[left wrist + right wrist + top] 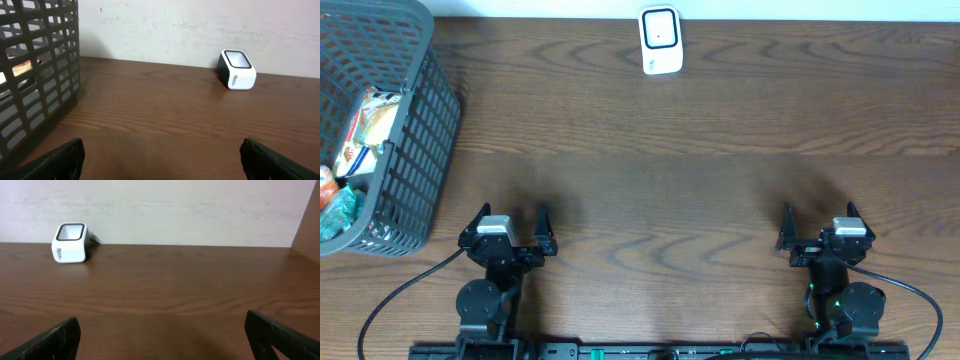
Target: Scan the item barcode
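From overhead: left gripper [511, 212] and right gripper [820, 212] low at the near edge, jaws spread wide, holding nothing. Packaged items [370, 120] lying in the basket [425, 150] at far left; scanner [660, 40] at the far edge, centre. Looks like the very start: nothing picked, nothing scanned. From the left wrist: basket wall close on the left, bare table [165, 115] ahead. From the right wrist: open wood through to the scanner, wall [200, 205] just behind.

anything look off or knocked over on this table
Nothing stands out: scanner upright at the far edge, packaged items inside the basket, left gripper and right gripper open and empty.
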